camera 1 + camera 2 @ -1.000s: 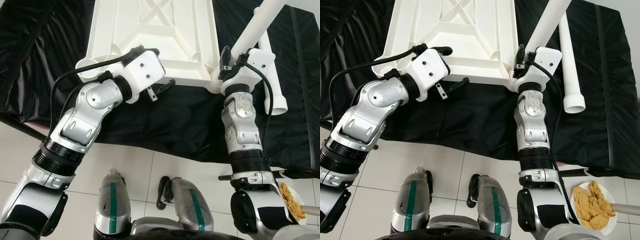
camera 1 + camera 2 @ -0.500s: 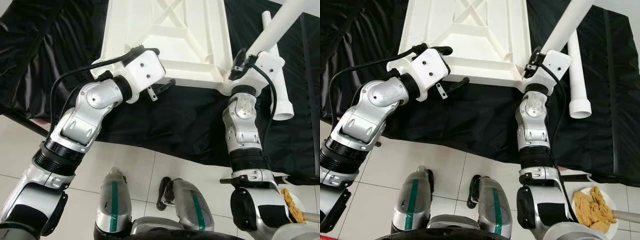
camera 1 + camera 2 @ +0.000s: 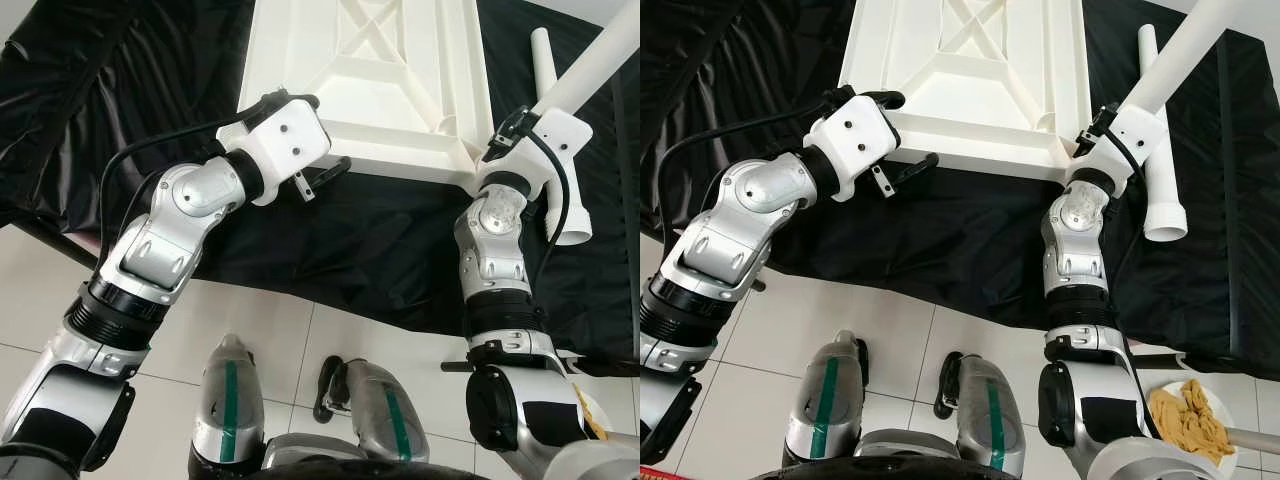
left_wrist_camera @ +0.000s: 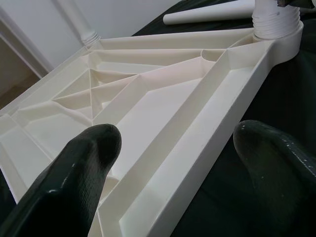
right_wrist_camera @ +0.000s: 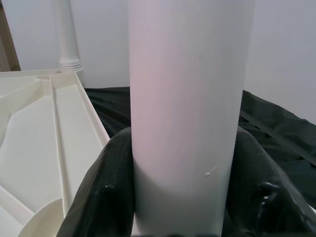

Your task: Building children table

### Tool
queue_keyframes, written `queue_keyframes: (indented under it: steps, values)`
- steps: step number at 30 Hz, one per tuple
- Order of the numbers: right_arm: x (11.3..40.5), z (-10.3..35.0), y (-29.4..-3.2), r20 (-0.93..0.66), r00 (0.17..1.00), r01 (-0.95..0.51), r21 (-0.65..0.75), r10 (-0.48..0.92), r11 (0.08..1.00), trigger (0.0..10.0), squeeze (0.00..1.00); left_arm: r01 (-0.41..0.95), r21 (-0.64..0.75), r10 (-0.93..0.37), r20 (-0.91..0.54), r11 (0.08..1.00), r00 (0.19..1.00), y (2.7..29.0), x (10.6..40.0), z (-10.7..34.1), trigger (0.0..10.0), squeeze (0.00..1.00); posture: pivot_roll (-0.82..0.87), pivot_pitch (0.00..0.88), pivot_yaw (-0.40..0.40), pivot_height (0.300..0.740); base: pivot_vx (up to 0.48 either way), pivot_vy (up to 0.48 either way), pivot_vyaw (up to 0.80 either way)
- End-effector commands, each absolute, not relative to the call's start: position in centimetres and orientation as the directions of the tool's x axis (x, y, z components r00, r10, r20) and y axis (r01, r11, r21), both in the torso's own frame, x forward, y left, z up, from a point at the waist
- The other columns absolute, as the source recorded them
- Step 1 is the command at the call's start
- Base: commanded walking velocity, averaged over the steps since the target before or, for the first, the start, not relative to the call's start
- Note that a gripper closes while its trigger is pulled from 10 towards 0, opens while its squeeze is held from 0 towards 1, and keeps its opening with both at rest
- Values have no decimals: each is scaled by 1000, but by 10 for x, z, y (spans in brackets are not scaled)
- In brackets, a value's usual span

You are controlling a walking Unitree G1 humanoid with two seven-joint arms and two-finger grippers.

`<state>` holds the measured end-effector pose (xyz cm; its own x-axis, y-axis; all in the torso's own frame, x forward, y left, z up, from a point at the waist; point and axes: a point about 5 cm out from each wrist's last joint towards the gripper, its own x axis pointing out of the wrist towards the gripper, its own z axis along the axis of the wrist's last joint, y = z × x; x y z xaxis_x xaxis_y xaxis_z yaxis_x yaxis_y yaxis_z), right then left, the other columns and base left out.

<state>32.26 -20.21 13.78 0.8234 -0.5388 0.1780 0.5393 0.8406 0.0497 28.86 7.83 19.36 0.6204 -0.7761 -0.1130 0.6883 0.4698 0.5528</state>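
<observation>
In the left eye view, a white plastic children's table point(image 3: 370, 90) lies upside down on a black plastic sheet point(image 3: 350, 240), its ribbed underside facing up. The left gripper point(image 3: 322, 178) sits at the table's near edge, its black fingers parted around that rim without clamping it. At the table's near right corner, the right gripper point(image 3: 512, 125) grasps a white cylindrical plastic leg point(image 3: 590, 75) that rises slanted from the corner socket. A second loose white plastic tube leg point(image 3: 556, 140) lies flat on the sheet just beside the right arm. The white tiled floor point(image 3: 300, 340) shows below the sheet's edge.

In the right eye view, the same scene appears, with a white plate holding yellow-brown crumpled pieces point(image 3: 1188, 420) on the floor near the robot's right side.

In the left wrist view, two black fingertips point(image 4: 89, 158) stand well apart, one over the table's inside ribs and one outside over the black sheet, with the table's edge wall between them. At the far corner a threaded leg base point(image 4: 276, 22) sits in its round socket, and another leg stands at a farther corner.

In the right wrist view, the white leg fills the gap between the two black fingers point(image 5: 106, 187), which press against both of its sides. The table's ribbed underside lies beside it.
</observation>
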Motion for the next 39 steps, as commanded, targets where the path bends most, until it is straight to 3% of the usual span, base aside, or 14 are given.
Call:
queue_keyframes:
  steps: [1,2,3,19,20,33,39]
  values:
    - [304,83,-221,-51,805,588,-59,-591,806,10000,0,700,573,-800,-125,425,587,76,286,197,10000,0,146,110,-81,740,0,0,0]
    - [305,84,-218,-50,825,560,-49,-562,827,10000,678,700,574,-800,-124,425,588,76,286,197,10000,0,145,111,-81,740,0,0,0]
    - [306,83,-216,-54,840,539,-34,-540,842,10000,1000,699,575,-799,-124,425,588,76,286,197,10000,0,144,111,-79,740,0,0,0]
    - [311,89,-215,-15,915,403,5,-402,915,10000,1000,700,576,-800,-126,423,587,76,287,197,10000,0,137,111,-76,740,0,0,0]
    - [313,94,-210,10,951,310,19,-310,951,10000,0,701,577,-801,-127,420,585,76,288,198,10000,0,135,110,-74,740,0,0,0]
    - [318,109,-207,76,986,146,56,-150,988,10000,0,703,578,-804,-129,414,580,75,288,198,10000,0,131,104,-73,740,0,0,0]
    - [323,127,-206,132,991,-23,50,16,998,10000,0,705,579,-808,-129,408,574,74,288,198,10000,0,128,94,-73,740,0,0,0]
